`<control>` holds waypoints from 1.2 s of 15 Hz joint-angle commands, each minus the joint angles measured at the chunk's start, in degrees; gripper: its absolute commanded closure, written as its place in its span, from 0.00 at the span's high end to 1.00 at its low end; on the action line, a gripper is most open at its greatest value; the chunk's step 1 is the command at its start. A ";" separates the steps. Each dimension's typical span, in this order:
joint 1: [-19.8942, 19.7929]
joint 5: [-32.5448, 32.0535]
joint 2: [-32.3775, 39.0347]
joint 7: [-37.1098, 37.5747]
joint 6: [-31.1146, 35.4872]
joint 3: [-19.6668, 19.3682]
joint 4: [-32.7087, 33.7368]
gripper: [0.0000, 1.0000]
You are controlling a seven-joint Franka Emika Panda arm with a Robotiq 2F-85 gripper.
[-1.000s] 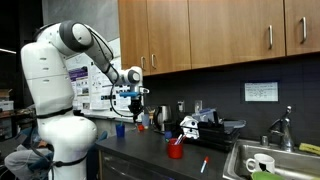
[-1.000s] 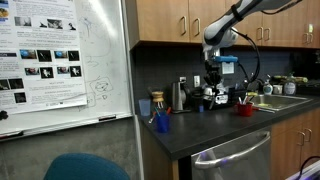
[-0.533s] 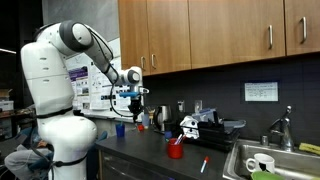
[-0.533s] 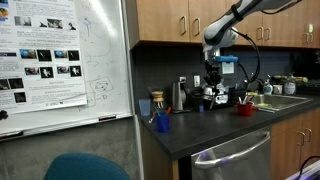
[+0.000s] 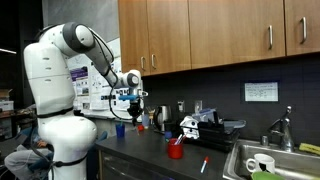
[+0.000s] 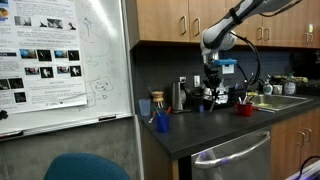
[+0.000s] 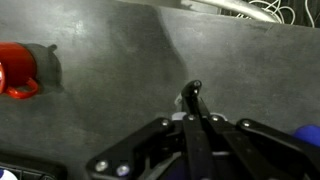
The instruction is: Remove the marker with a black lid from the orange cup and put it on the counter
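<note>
dark counter (image 5: 140,148), orange cup (image 5: 176,152) on it, small blue cup (image 5: 119,129), red-and-blue marker (image 5: 204,164) lying beside the sink (image 5: 233,166)

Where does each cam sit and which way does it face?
Exterior view: fronting the counter, facing the cabinets; robot's base, arm and hand show.
Exterior view: beside the whiteboard, looking along the counter; arm and hand only.
Wrist view: looks down past the hand gripping the marker with a black lid.
All share the orange cup.

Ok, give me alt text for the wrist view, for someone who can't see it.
The tool is closed on the marker with a black lid, held over the dark counter. The orange cup sits apart at the left edge, and something blue shows at the right edge.
</note>
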 commanded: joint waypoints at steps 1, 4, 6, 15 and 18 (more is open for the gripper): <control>0.46 0.34 0.70 1.62 2.53 0.01 -0.79 0.01; 0.40 0.15 1.40 2.98 5.31 0.15 -1.40 0.01; 0.43 0.00 2.33 3.54 7.00 0.22 -1.69 0.01; 0.70 -0.68 5.74 4.53 11.14 0.54 -2.94 0.01; 0.73 -0.74 6.54 4.45 11.17 0.49 -2.76 0.01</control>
